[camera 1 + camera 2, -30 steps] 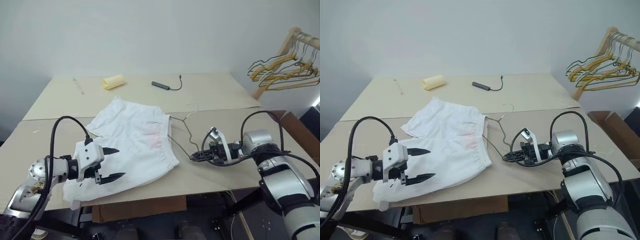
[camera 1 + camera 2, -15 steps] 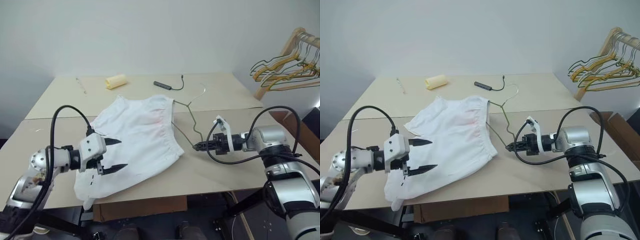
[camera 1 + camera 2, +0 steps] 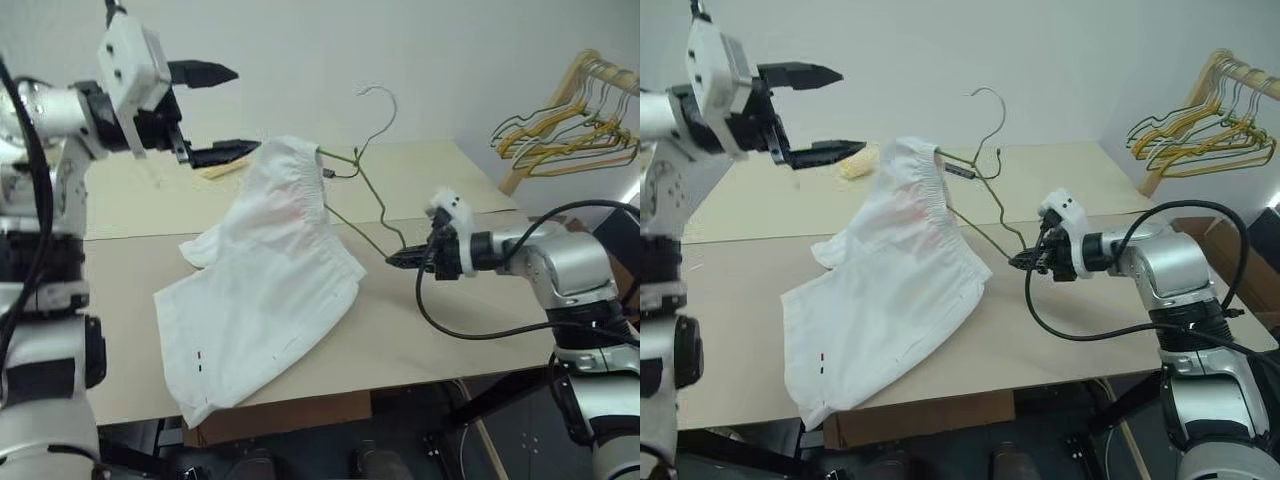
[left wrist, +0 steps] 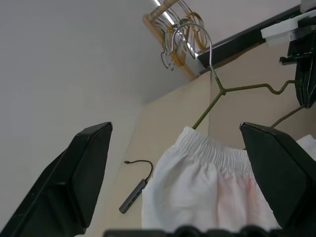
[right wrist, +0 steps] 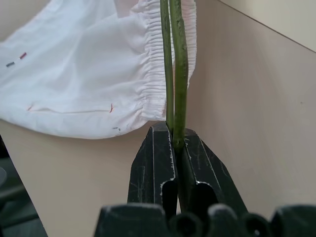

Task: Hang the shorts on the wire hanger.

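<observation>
Head cam: right end effector point(image 3: 392, 260) is pinching a corner of the wire hanger point(image 3: 372, 190), lifted w/ the shorts point(image 3: 270, 290) draped off it onto the table point(image 3: 450, 320); left end effector point(image 3: 225, 112) is up high, spread wide, holding nothing. Left wrist cam: fingers point(image 4: 74, 173) far apart, waistband and hook just ahead. Right wrist cam: fingers point(image 5: 155, 158) pressed together on the green wire.

shorts point(image 3: 265, 300): white, faint pink patch | wire hanger point(image 3: 366, 190): olive-green | table point(image 3: 470, 330): beige
</observation>
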{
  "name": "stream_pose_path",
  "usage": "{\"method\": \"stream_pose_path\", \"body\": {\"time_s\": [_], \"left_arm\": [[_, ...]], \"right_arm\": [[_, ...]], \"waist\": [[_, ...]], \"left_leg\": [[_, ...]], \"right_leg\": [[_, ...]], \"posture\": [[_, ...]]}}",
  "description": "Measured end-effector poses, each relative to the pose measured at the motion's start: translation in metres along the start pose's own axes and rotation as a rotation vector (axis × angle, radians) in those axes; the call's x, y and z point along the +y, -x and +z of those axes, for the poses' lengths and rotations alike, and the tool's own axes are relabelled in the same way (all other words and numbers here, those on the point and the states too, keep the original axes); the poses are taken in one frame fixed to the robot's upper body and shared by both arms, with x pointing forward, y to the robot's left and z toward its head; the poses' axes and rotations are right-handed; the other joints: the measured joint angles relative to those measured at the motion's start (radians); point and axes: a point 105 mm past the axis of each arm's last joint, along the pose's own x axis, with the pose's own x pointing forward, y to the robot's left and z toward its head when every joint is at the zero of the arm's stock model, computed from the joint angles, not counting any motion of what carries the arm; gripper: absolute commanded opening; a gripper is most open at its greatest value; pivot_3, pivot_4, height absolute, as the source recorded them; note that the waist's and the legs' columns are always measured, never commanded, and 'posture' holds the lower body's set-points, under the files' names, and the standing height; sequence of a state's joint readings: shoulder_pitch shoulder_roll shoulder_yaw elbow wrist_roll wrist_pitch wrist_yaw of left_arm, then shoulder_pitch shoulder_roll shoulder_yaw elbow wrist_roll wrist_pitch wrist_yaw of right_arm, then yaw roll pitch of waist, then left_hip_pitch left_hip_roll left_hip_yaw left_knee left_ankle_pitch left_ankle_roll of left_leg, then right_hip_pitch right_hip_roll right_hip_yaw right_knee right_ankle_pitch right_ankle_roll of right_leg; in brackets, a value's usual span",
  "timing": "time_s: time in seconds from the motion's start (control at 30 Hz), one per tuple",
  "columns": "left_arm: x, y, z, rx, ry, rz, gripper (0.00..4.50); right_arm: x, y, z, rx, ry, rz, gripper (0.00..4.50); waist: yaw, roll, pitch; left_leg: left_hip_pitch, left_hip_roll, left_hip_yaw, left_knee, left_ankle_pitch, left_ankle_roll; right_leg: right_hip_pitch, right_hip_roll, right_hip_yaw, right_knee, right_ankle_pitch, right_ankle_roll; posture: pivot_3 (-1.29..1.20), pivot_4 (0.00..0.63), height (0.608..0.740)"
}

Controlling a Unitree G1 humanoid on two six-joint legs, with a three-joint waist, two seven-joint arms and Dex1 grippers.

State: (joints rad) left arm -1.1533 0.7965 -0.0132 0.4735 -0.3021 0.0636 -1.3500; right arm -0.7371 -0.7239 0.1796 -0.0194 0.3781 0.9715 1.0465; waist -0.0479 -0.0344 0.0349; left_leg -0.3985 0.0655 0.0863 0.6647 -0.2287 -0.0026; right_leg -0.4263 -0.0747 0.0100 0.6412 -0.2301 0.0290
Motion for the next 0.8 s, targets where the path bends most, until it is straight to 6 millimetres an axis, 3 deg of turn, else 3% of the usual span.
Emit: {"method": "stream_pose_path", "body": {"time_s": [0.27,0.4,0.6,0.8], "left_arm": [[-0.021,-0.002,-0.052,0.157,0.184,-0.258,4.49],[-0.035,-0.003,-0.070,0.239,0.227,-0.334,4.49],[-0.049,0.000,-0.087,0.335,0.233,-0.410,4.49],[-0.058,-0.001,-0.096,0.371,0.263,-0.456,3.09]], "right_arm": [[0.021,-0.018,0.002,0.063,0.165,0.050,0.00],[0.028,-0.026,0.001,0.095,0.231,0.065,0.00],[0.034,-0.034,-0.001,0.118,0.291,0.077,0.00],[0.037,-0.038,-0.003,0.140,0.341,0.078,0.00]], "waist": [[-0.001,0.001,0.000],[-0.002,0.001,0.001],[-0.001,0.001,0.001],[0.000,0.001,0.001]], "left_leg": [[-0.005,0.001,0.000,0.002,0.000,0.000],[-0.017,0.002,0.000,0.009,0.000,0.001],[-0.018,0.002,0.000,0.013,-0.001,0.002],[-0.018,0.002,0.000,0.014,-0.001,0.002]], "right_leg": [[-0.005,0.000,0.000,0.002,0.000,-0.001],[-0.016,0.001,0.000,0.006,0.003,-0.005],[-0.015,0.000,0.000,0.007,0.002,-0.004],[-0.015,0.000,0.000,0.008,0.001,-0.001]], "posture": [[-0.03,0.000,0.740],[-0.04,0.000,0.740],[-0.04,0.000,0.740],[-0.06,0.000,0.740]]}}
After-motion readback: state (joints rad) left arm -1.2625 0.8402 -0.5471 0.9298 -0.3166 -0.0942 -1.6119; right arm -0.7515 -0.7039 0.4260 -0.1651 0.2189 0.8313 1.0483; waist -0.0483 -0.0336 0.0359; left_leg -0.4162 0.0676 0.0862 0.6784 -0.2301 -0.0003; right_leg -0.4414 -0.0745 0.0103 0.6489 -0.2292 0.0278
